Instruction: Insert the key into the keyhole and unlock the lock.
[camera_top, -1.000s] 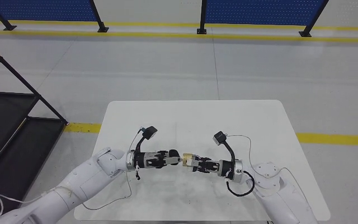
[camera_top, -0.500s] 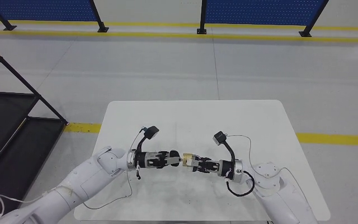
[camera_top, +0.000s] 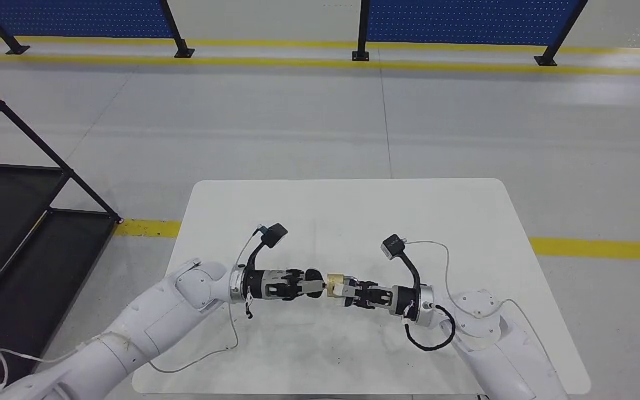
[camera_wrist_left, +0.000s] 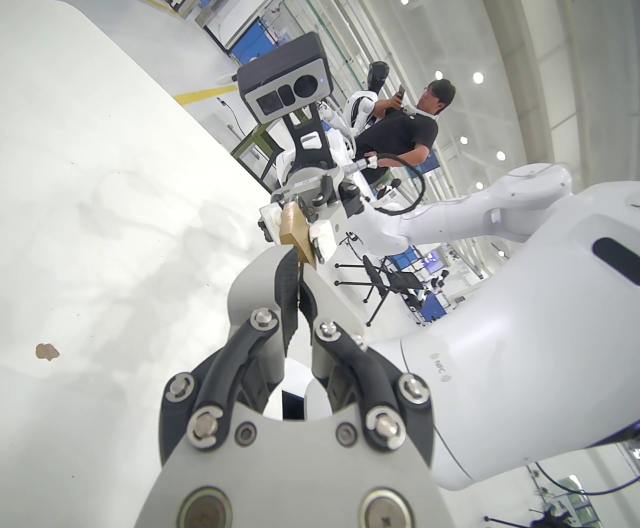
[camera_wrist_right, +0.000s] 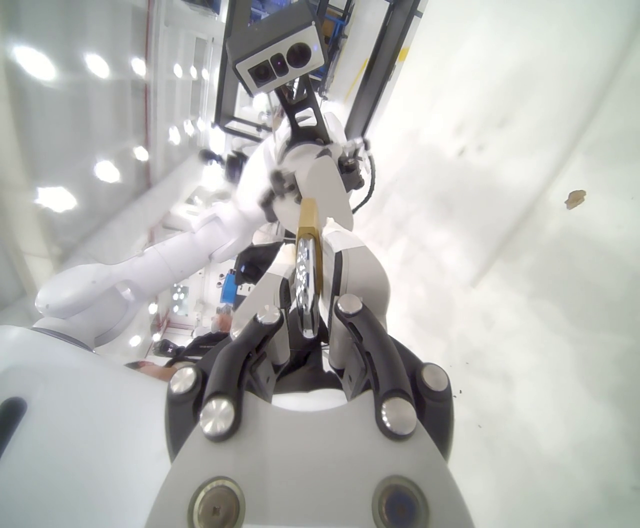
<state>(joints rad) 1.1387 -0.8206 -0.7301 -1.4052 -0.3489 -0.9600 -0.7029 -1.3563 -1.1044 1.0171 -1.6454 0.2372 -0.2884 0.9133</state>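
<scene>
Jaws clamped, left gripper on key, right gripper on lock: keep square to keyhole, seat fully, twist gently.

The left arm and right arm are sheathed in white shells. The left gripper and right gripper are built with black linkage bars, silver screws and white fingers. Black camera boxes are mounted at the wrists beside looped black cables
</scene>
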